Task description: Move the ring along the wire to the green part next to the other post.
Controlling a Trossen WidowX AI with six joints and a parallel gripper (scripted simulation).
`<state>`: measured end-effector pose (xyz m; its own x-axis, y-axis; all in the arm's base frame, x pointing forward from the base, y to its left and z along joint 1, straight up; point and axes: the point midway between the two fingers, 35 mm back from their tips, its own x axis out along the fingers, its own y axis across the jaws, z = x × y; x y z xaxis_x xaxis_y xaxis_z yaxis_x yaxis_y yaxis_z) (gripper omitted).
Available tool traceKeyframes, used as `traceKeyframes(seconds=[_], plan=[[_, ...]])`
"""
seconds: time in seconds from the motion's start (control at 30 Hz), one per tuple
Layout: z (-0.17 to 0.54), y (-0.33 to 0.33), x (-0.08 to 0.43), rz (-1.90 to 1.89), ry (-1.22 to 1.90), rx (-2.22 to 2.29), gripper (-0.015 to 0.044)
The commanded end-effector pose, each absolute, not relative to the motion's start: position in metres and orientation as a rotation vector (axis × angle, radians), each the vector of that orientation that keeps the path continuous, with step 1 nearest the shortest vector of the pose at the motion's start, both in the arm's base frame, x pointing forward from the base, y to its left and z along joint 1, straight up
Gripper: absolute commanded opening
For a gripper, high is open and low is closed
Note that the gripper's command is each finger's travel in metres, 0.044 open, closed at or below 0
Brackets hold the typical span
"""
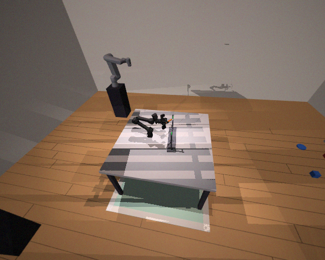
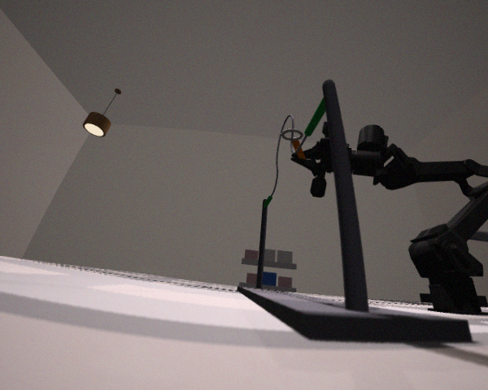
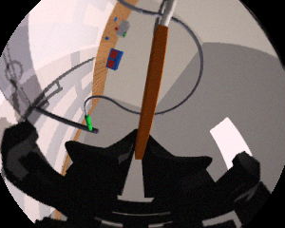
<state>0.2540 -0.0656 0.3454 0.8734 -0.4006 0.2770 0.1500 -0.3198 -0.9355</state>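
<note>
My gripper (image 1: pixel 167 122) (image 2: pixel 295 157) (image 3: pixel 139 148) is shut on the orange handle (image 1: pixel 169 120) (image 2: pixel 298 148) (image 3: pixel 153 85). The handle slants up to the grey ring (image 2: pixel 283 134) (image 3: pixel 167 14), which lies nearly flat in the exterior view and nearly edge-on in the wrist view. The ring is around the looping part of the grey wire (image 2: pixel 276 167) (image 3: pixel 201 62), between the green parts; whether it touches the wire is unclear. One green part (image 2: pixel 315 117) meets the larger-looking post (image 2: pixel 346 210); the other green part (image 2: pixel 267 201) meets the far post (image 2: pixel 261 247).
The posts stand on a dark base (image 2: pixel 383 329) on the table (image 1: pixel 168 168). In the exterior view my wrist and forearm pass behind the nearer post. The wire's curve extends close beyond my fingertips. Another grey arm (image 1: pixel 112 65) stands on a pedestal beyond the table.
</note>
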Motion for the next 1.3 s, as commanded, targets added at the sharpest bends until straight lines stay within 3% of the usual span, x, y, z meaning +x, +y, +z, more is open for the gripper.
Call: traceKeyframes(seconds=[0.0, 1.27], plan=[[0.340, -0.067, 0.254, -0.555, 0.189, -1.812, -0.0150], [0.225, -0.058, 0.255, -0.350, 0.373, -1.100, -0.0150]])
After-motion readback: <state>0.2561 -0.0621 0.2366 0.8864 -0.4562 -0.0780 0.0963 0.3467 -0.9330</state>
